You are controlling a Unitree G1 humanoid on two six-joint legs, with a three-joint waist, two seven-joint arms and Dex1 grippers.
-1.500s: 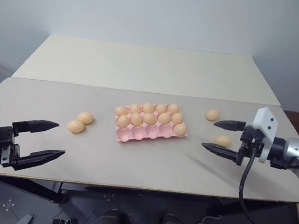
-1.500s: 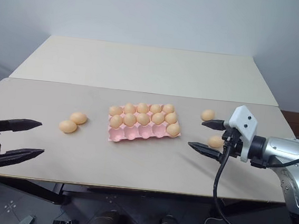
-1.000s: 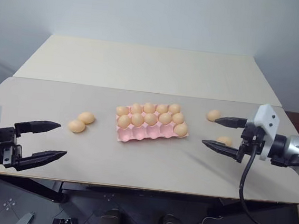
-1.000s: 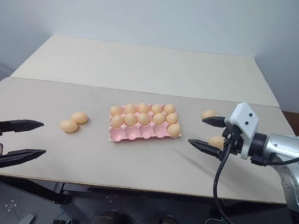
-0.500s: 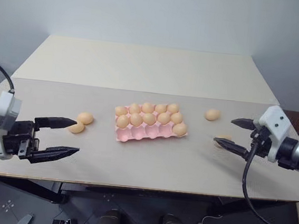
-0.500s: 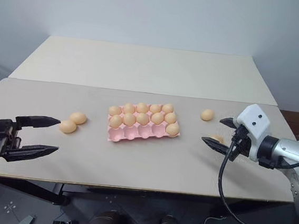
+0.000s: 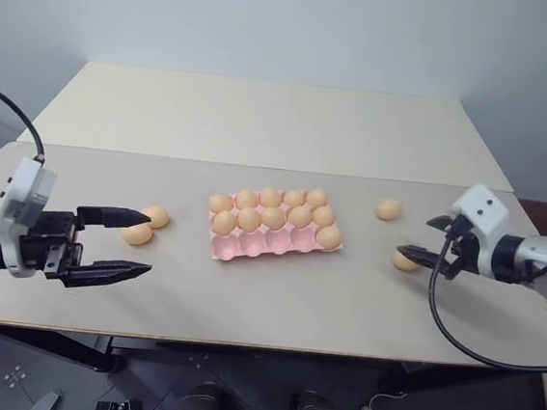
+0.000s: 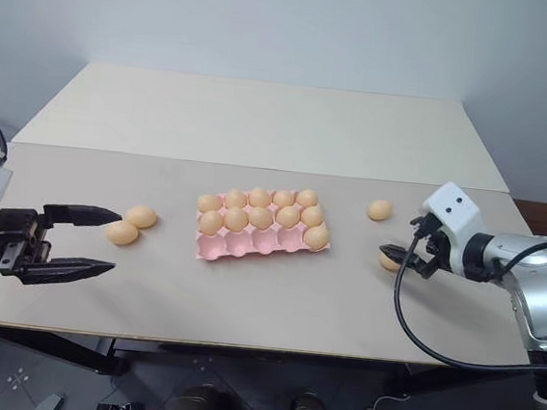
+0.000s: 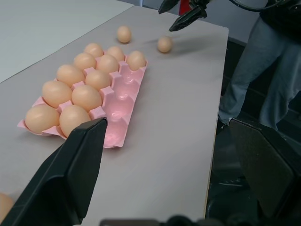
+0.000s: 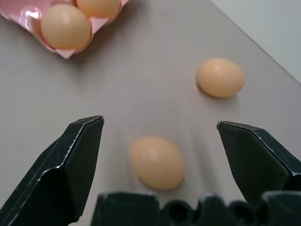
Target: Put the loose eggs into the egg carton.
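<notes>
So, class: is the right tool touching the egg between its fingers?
Apart. The right wrist view shows the egg between the right tool's fingers, with table visible either side.

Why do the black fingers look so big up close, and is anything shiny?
In the right wrist view the fingers sit right by the lens, so they look huge but fairly sharp, while the egg between them is blurrier. In the left wrist view the egg carton has a small bright glint in an empty cup. In the eye views light is even, shadows faint.
</notes>
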